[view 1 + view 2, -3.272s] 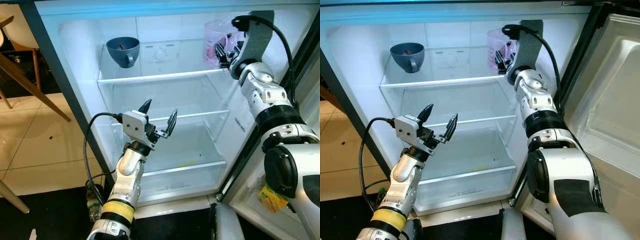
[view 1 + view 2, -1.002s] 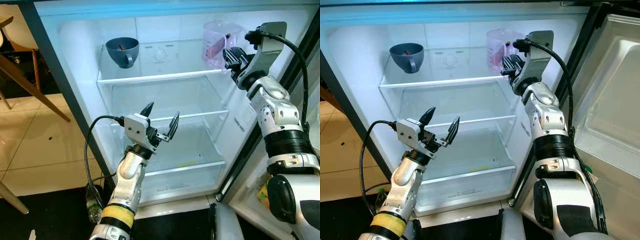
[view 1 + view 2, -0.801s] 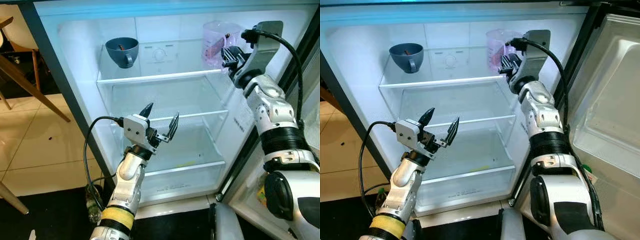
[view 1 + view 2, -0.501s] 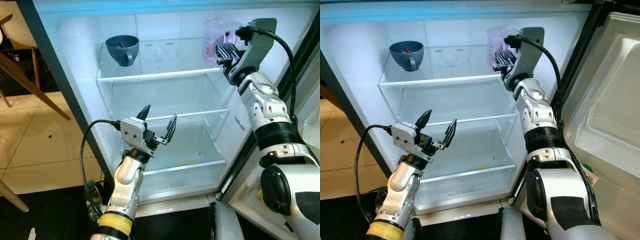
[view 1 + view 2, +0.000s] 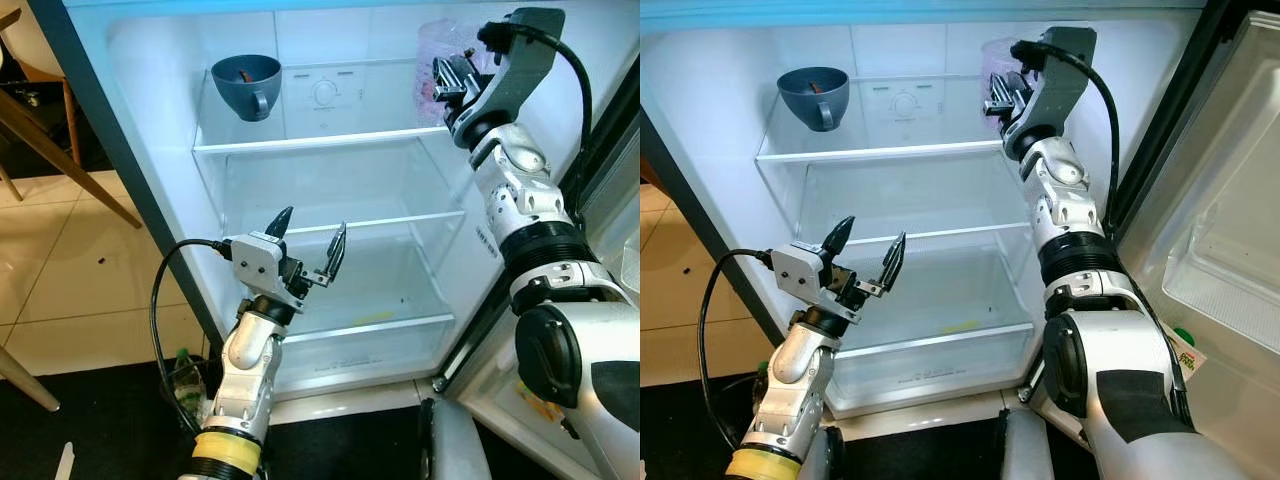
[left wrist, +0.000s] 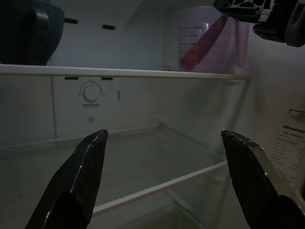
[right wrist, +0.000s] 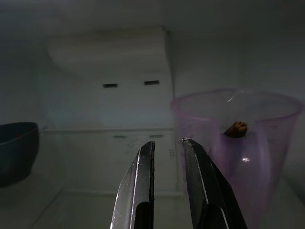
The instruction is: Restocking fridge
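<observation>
The fridge stands open with its glass shelves (image 5: 320,140) mostly bare. A dark blue cup (image 5: 246,85) sits at the left of the top shelf. At that shelf's right end stands a translucent purple measuring cup (image 5: 428,50) with a reddish thing inside. My right gripper (image 5: 445,75) is up beside the purple cup (image 7: 238,143), fingers nearly together with nothing between them. My left gripper (image 5: 312,225) hovers open in front of the middle shelf, holding nothing.
The fridge door (image 5: 1230,230) hangs open at the right, close to my right arm. A small yellowish scrap (image 5: 375,320) lies on the bottom shelf. Wooden chair legs (image 5: 60,150) and a tiled floor are at the left. A bottle (image 5: 185,372) stands on the floor by the fridge's lower left corner.
The camera has tilted a little. My right gripper has moved only a little and is still beside the purple cup. The left gripper keeps its place, still open.
</observation>
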You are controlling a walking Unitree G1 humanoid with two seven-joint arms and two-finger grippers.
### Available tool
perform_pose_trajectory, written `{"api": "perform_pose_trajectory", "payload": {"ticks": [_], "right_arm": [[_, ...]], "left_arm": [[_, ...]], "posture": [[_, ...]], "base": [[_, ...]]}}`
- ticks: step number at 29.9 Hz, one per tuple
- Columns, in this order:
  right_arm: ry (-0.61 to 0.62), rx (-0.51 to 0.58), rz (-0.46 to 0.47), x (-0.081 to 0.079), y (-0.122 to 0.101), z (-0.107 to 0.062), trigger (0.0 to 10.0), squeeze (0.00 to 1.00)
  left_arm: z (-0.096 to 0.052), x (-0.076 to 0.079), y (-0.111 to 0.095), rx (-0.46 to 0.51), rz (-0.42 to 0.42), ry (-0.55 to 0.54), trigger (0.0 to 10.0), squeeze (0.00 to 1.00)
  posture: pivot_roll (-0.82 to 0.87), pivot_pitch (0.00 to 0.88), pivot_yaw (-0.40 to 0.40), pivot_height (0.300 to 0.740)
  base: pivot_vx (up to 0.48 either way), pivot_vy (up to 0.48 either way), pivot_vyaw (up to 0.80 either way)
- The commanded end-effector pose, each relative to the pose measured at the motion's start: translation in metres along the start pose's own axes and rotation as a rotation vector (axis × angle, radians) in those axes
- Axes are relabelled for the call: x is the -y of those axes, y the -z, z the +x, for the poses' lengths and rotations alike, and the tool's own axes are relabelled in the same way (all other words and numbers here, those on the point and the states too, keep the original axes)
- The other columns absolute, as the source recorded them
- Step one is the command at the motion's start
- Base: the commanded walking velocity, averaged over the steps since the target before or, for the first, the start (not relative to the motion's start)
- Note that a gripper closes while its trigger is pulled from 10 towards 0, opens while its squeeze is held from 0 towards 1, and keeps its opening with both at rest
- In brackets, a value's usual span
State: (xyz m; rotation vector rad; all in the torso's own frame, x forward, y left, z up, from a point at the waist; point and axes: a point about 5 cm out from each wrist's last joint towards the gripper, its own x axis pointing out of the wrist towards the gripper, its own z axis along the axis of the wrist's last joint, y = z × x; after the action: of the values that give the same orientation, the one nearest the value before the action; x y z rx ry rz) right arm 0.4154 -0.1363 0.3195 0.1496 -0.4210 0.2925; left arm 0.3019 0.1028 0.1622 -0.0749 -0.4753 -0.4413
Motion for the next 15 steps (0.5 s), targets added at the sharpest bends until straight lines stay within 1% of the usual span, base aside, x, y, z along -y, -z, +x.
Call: {"api": "perform_pose_trajectory", "payload": {"ticks": [1, 2, 3, 4, 6, 9, 11, 12, 13, 15], "right_arm": [[-0.047, -0.039, 0.056, 0.001, 0.015, -0.008, 10.0, 0.0], [-0.047, -0.039, 0.056, 0.001, 0.015, -0.008, 10.0, 0.0], [-0.136, -0.044, 0.097, 0.0, 0.022, -0.016, 10.0, 0.0], [-0.136, -0.044, 0.097, 0.0, 0.022, -0.016, 10.0, 0.0], [-0.188, -0.026, 0.12, 0.002, 0.022, -0.024, 10.0, 0.0], [-0.191, -0.023, 0.121, 0.003, 0.022, -0.025, 10.0, 0.0], [-0.134, -0.036, 0.05, 0.019, 0.02, -0.032, 10.0, 0.0], [-0.086, -0.046, 0.003, 0.029, 0.019, -0.035, 10.0, 0.0], [-0.086, -0.046, 0.003, 0.029, 0.019, -0.035, 10.0, 0.0], [-0.018, -0.05, -0.049, 0.043, 0.015, -0.038, 10.0, 0.0]], "left_arm": [[-0.004, -0.004, 0.002, -0.021, 0.021, 0.0, 10.0, 0.0], [-0.004, -0.004, 0.002, -0.021, 0.021, 0.0, 10.0, 0.0], [-0.004, -0.002, 0.005, -0.033, 0.015, 0.005, 10.0, 0.0], [-0.004, -0.002, 0.005, -0.033, 0.015, 0.005, 10.0, 0.0], [-0.004, 0.0, 0.008, -0.043, 0.01, 0.012, 10.0, 0.0], [-0.004, 0.0, 0.008, -0.043, 0.009, 0.012, 10.0, 0.0], [-0.002, 0.001, 0.009, -0.045, 0.002, 0.016, 10.0, 0.0], [-0.001, 0.002, 0.009, -0.045, -0.002, 0.019, 10.0, 0.0], [-0.001, 0.002, 0.009, -0.045, -0.002, 0.019, 10.0, 0.0], [0.0, 0.004, 0.01, -0.044, -0.007, 0.023, 10.0, 0.0]], "posture": [[0.06, 0.144, -0.026, 0.477], [0.06, 0.144, -0.026, 0.477], [0.05, 0.136, -0.024, 0.477], [0.05, 0.136, -0.024, 0.477], [0.04, 0.131, -0.022, 0.477], [0.04, 0.131, -0.022, 0.477], [0.02, 0.128, -0.017, 0.477], [0.02, 0.128, -0.017, 0.477], [0.02, 0.128, -0.017, 0.477], [0.02, 0.128, -0.017, 0.477]], "base": [[0.0, 0.0, 0.0], [0.0, 0.0, 0.0], [0.0, 0.0, 0.0], [0.0, 0.0, 0.0], [0.0, 0.0, 0.0], [0.0, 0.0, 0.0], [0.0, 0.0, 0.0], [0.0, 0.0, 0.0], [0.0, 0.0, 0.0], [0.0, 0.0, 0.0]]}}
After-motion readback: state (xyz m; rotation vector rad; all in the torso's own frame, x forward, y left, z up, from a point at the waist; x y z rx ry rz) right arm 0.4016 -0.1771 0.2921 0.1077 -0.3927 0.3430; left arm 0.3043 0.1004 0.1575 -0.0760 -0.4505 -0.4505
